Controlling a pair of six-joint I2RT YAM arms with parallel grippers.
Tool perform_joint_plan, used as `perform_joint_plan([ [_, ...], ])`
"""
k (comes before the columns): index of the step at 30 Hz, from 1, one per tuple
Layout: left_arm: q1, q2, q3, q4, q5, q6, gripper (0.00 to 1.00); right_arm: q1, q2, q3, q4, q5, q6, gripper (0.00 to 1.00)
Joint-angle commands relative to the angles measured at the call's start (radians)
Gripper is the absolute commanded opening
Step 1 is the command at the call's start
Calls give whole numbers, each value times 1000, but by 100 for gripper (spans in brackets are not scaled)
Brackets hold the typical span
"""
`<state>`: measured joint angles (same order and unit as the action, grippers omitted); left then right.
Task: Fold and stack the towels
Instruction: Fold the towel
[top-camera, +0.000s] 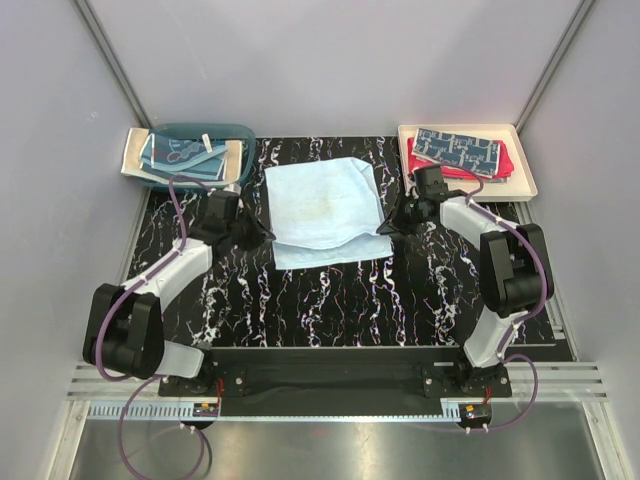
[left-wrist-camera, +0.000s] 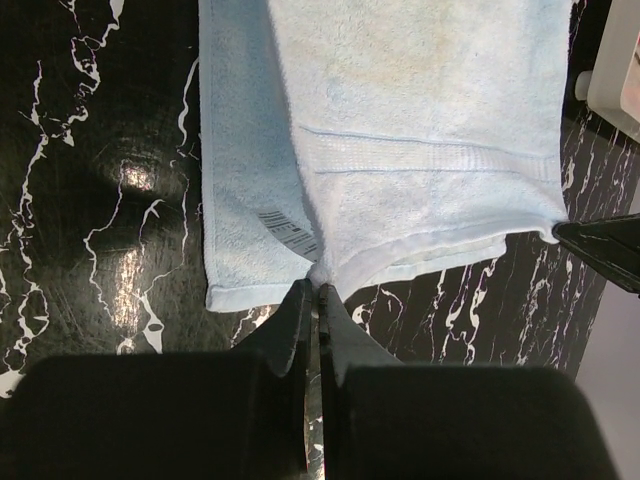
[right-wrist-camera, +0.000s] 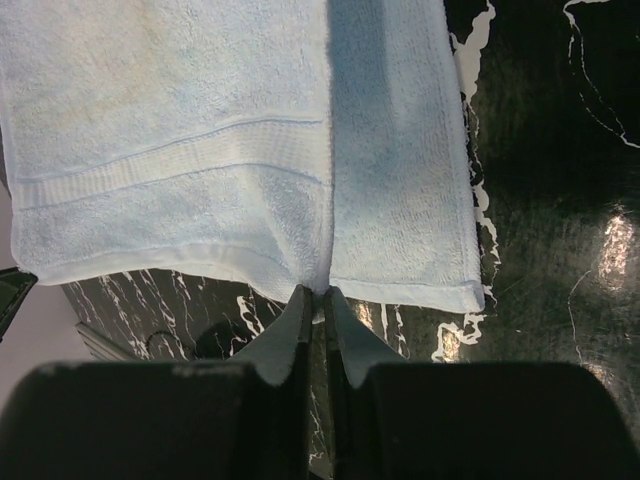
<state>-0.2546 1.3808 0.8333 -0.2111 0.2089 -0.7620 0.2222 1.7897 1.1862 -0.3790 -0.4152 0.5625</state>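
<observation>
Towel in hand: the light blue towel (top-camera: 322, 210) lies at the middle of the black marbled surface (top-camera: 330, 300), doubled over, its upper layer skewed so a strip of the lower layer shows along the 6 o'clock edge.
Left gripper: the left gripper (left-wrist-camera: 312, 290) is closed on the hem of the upper layer, at the towel's 8 o'clock side.
Right gripper: the right gripper (right-wrist-camera: 318, 292) is pinched shut on the same hem, at the 4 o'clock side.
Step in hand: judged to be a fold of the far edge over toward 6 o'clock.
Doing it well: move both pinches level and together with the hem taut between them, lay edge on edge, and straighten the skew before letting go.
Stack: a patterned towel (top-camera: 458, 148) lies on a red-pink towel (top-camera: 500, 165) in the cream tray (top-camera: 520, 170) at 2 o'clock.
Supply: more patterned towels (top-camera: 180, 155) sit in the teal basket (top-camera: 240, 135) at 10 o'clock.
In the way: basket and tray stand just beside the towel's far corners; a wide sweep could nudge either.
</observation>
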Motion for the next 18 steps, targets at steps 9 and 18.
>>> perform_joint_plan([
  [9,-5,-84,-11,3,4,-10,0,5,-98,3,0,58,-26,0],
  [18,-5,-111,-65,12,27,-11,0,6,-138,-22,-6,88,-24,0],
])
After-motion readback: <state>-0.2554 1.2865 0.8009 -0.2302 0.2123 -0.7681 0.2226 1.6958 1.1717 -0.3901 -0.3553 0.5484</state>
